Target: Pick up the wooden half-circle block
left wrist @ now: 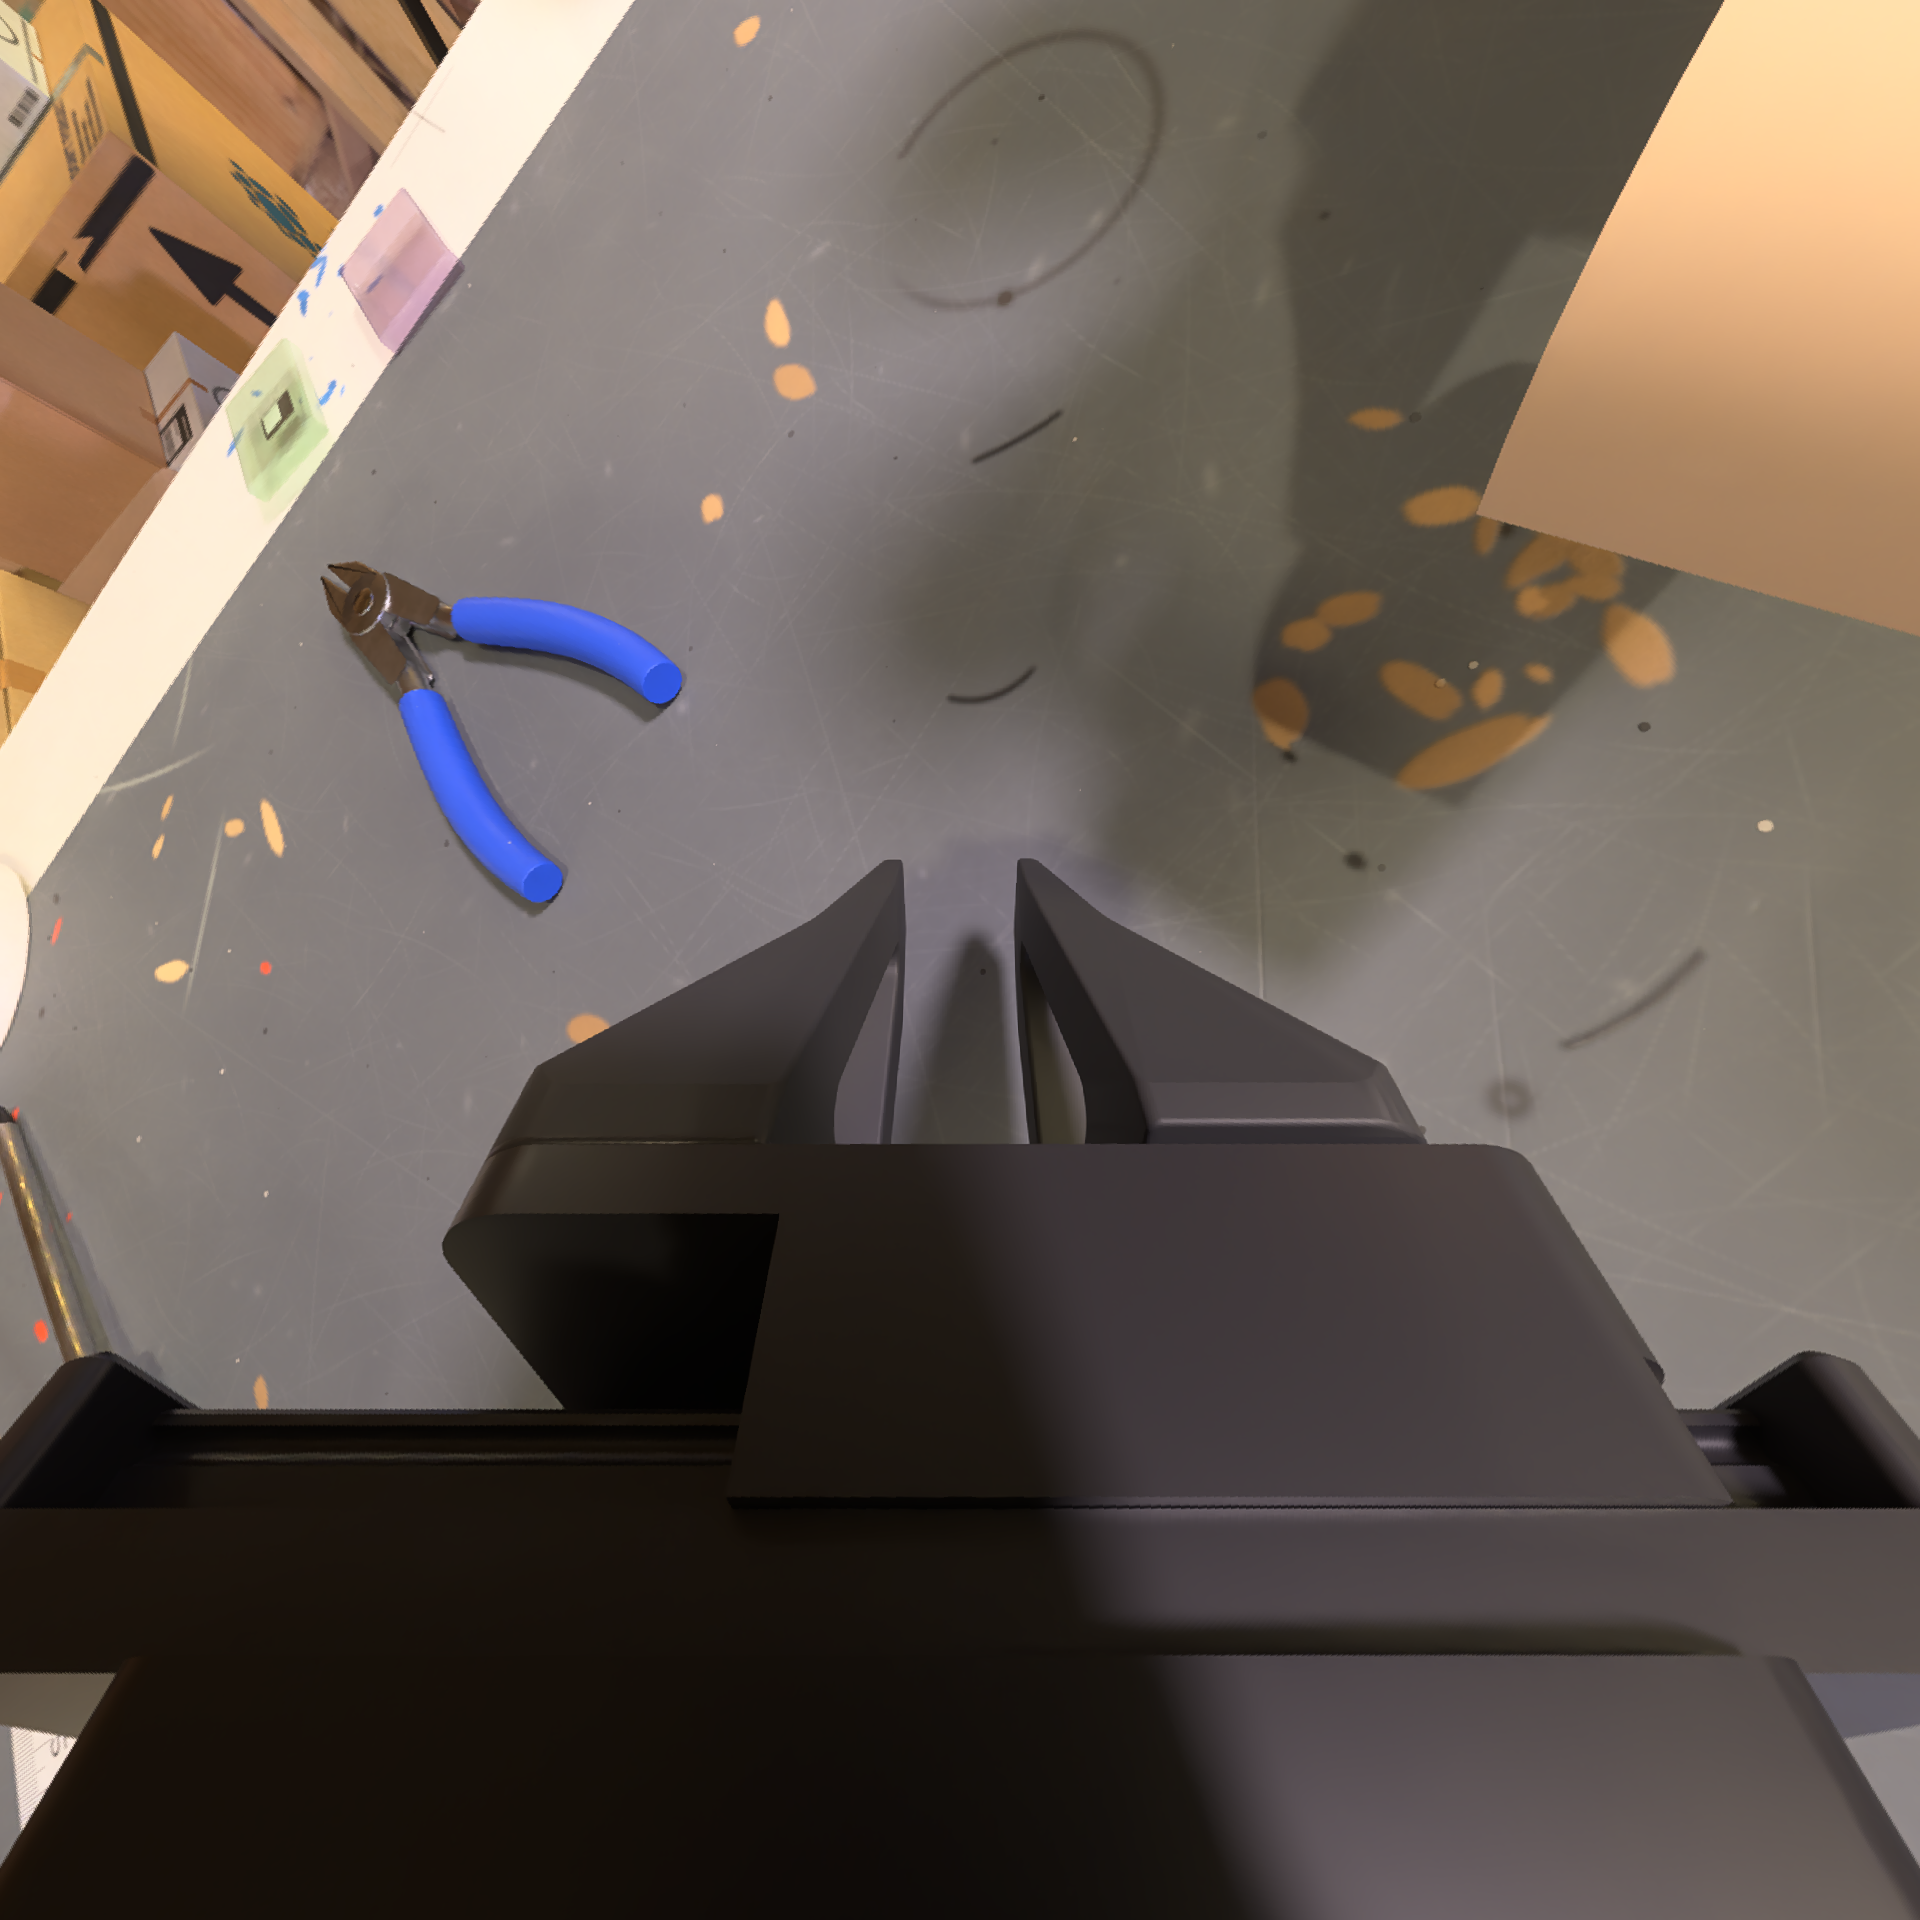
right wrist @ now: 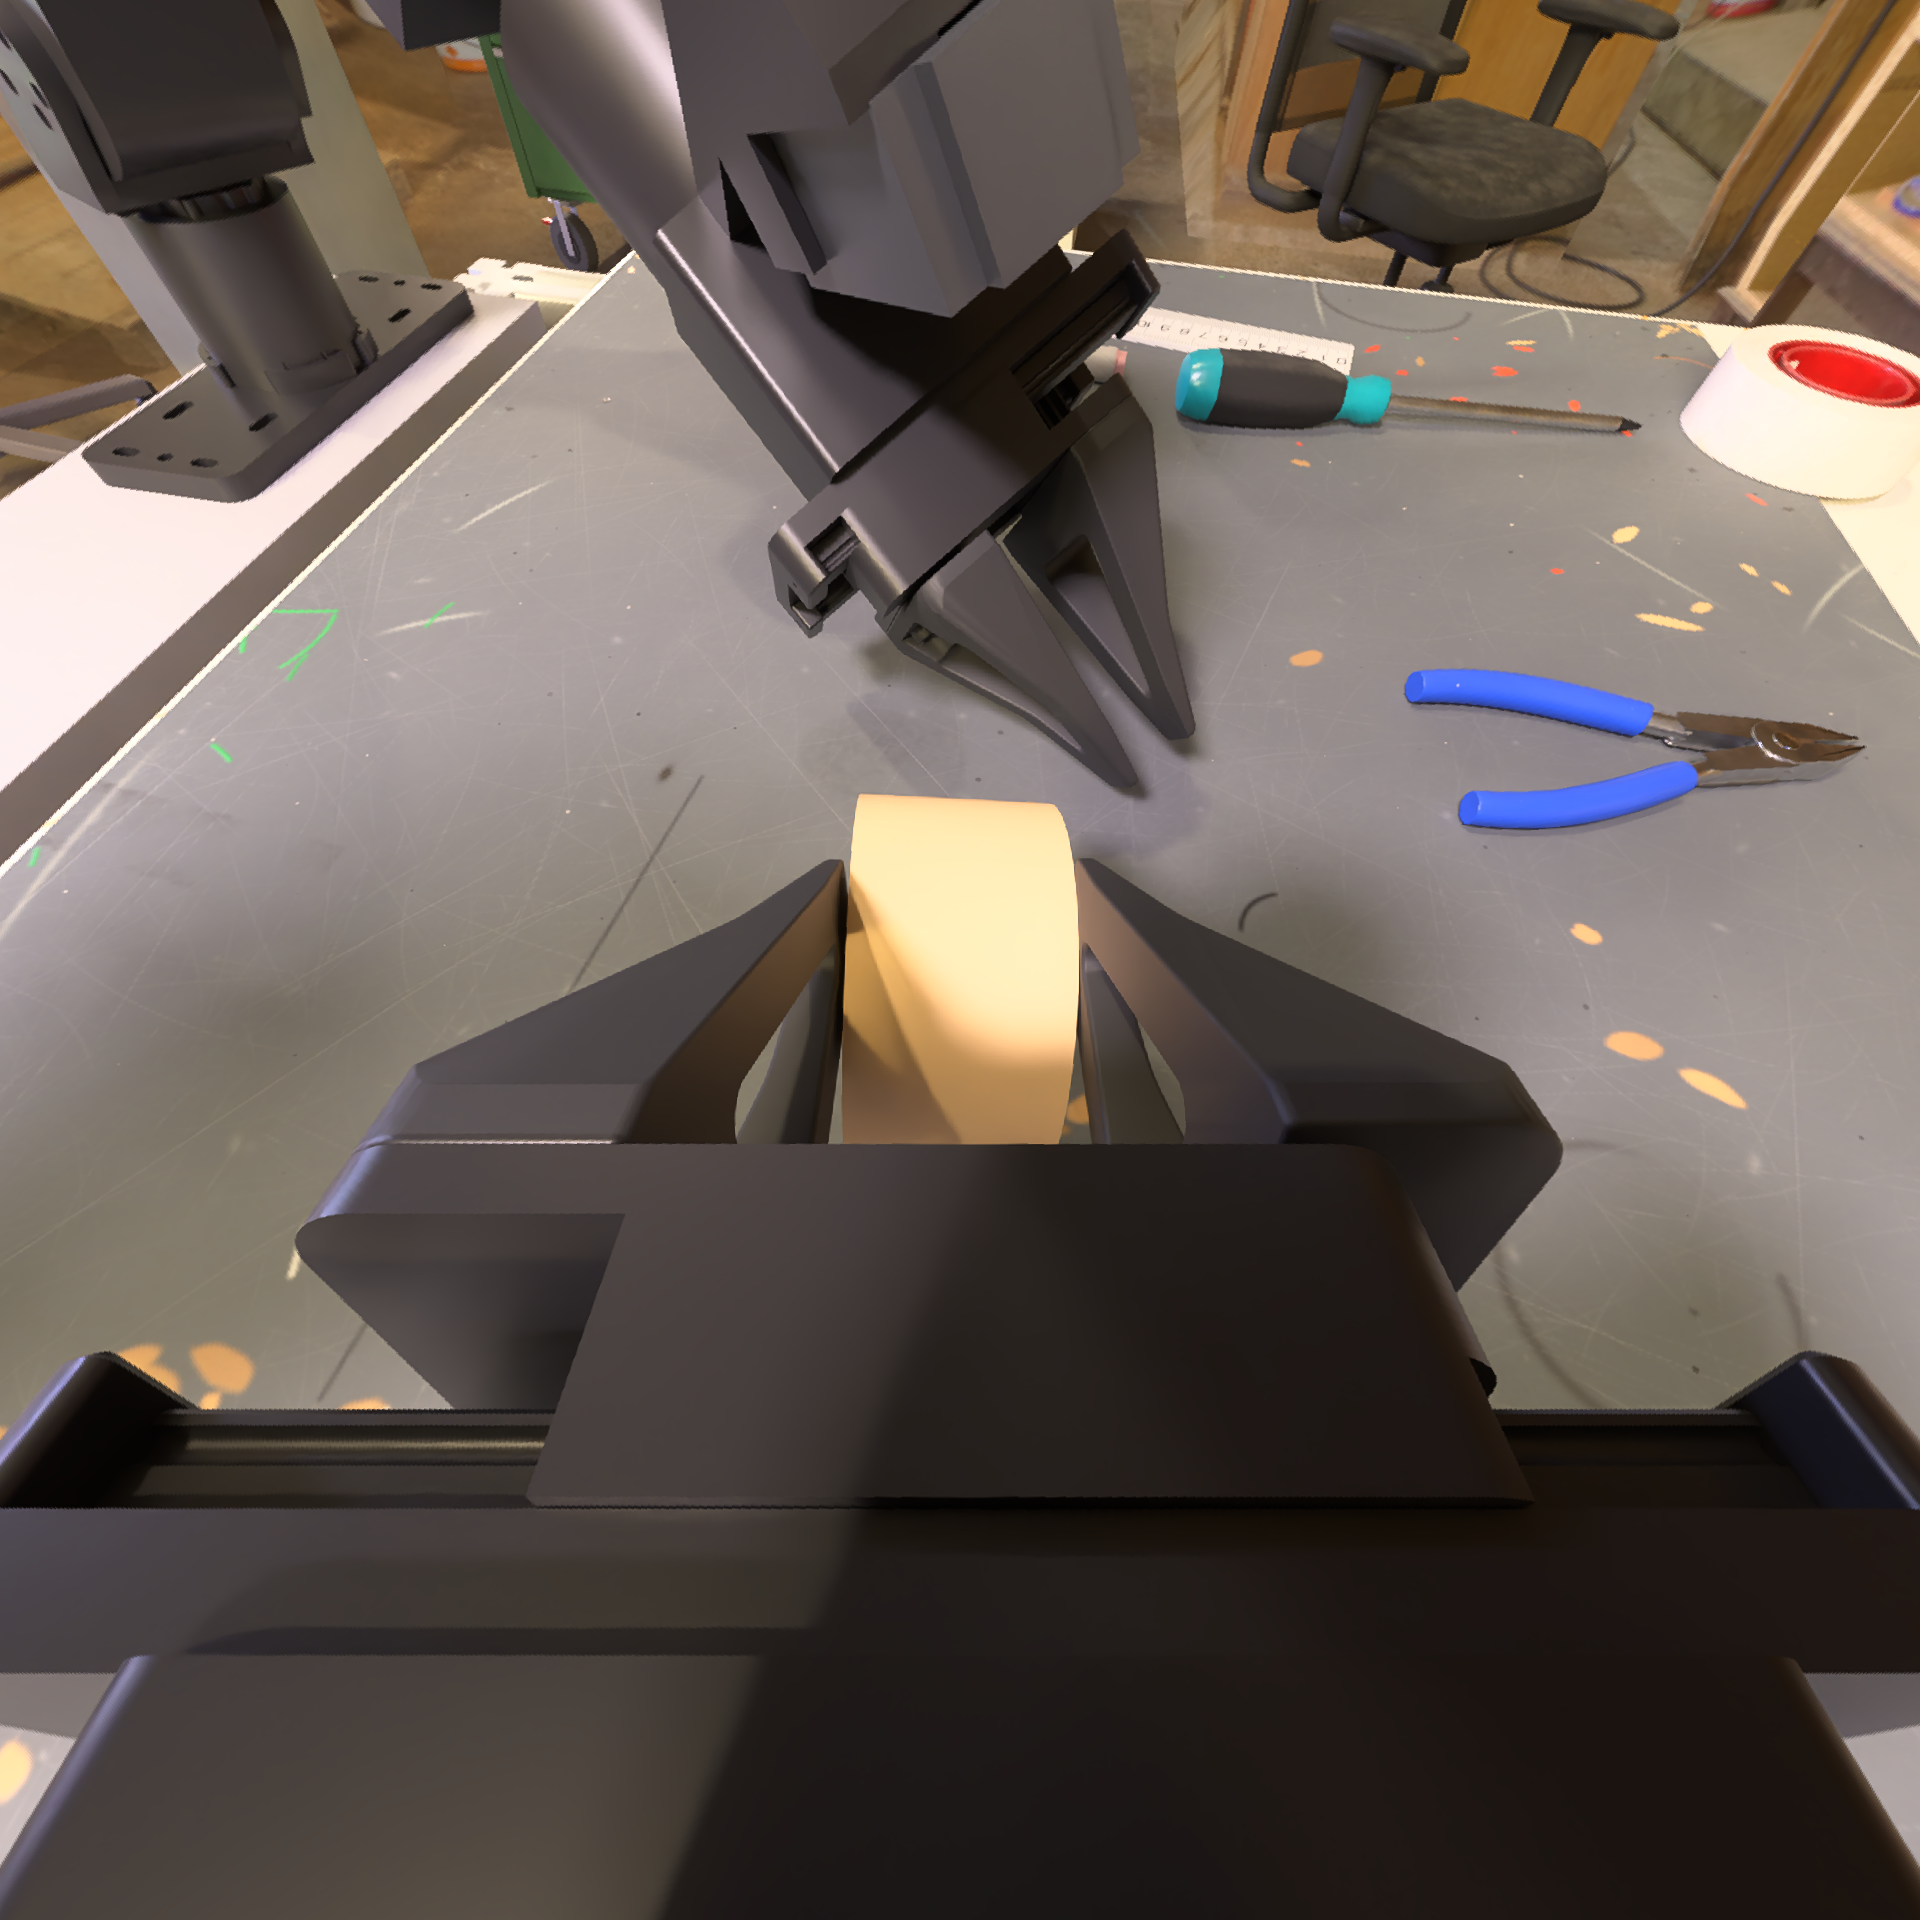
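The right gripper (right wrist: 961, 883) is clamped on the wooden half-circle block (right wrist: 961, 966), one dark finger pressed against each flat face so the pale curved edge runs up between them and faces the camera. Gripping the flat sides looks deliberate, since the rounded edge would likely slip. The block seems to be raised clear of the grey table (right wrist: 520, 727), though its underside is hidden, so I cannot be sure. In the left wrist view the block (left wrist: 1714, 312) fills the upper right corner, with its shadow on the table beneath it, which supports that reading. Just beyond the block, the left gripper (right wrist: 1153, 758) points down at the table, its fingers close together with a narrow gap and nothing between them, apparently kept out of the way. Blue-handled pliers (right wrist: 1621, 743) lie right of the block; a screwdriver (right wrist: 1351, 400) and a white tape roll (right wrist: 1808, 416) sit farther behind it.
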`<act>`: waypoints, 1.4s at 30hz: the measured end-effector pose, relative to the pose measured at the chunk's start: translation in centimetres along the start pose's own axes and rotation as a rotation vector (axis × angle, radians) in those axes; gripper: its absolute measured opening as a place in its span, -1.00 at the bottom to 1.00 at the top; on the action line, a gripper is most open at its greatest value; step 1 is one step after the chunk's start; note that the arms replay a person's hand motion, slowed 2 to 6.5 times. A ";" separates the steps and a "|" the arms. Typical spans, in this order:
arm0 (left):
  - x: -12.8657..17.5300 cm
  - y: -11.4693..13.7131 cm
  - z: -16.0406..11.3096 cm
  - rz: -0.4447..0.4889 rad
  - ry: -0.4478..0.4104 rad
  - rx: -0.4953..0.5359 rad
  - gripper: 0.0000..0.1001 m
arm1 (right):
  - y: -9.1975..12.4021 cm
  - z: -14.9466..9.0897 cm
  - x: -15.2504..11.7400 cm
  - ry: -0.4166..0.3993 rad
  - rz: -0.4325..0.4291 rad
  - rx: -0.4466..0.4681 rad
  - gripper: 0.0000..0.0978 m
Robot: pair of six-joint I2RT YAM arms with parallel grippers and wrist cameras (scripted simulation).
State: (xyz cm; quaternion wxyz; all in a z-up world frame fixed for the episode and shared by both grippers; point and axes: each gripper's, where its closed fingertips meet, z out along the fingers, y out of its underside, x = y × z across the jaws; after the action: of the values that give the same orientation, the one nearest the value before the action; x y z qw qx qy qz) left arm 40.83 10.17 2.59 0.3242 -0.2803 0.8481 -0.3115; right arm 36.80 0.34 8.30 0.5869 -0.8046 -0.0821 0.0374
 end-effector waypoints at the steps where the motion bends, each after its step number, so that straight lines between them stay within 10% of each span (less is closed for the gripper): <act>1: 0.0 0.0 0.0 0.000 0.000 0.000 -0.64 | 0.0 0.0 0.0 0.001 0.000 0.001 -0.26; 42: 0.0 0.0 0.0 0.002 0.001 0.000 -0.65 | 0.0 0.0 -0.4 -0.015 -0.004 0.000 -0.26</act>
State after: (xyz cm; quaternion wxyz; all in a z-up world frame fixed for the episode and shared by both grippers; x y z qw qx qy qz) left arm 40.81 10.16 2.56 0.3240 -0.2793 0.8485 -0.3114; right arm 36.43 0.25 8.34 0.5862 -0.8042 -0.0883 0.0423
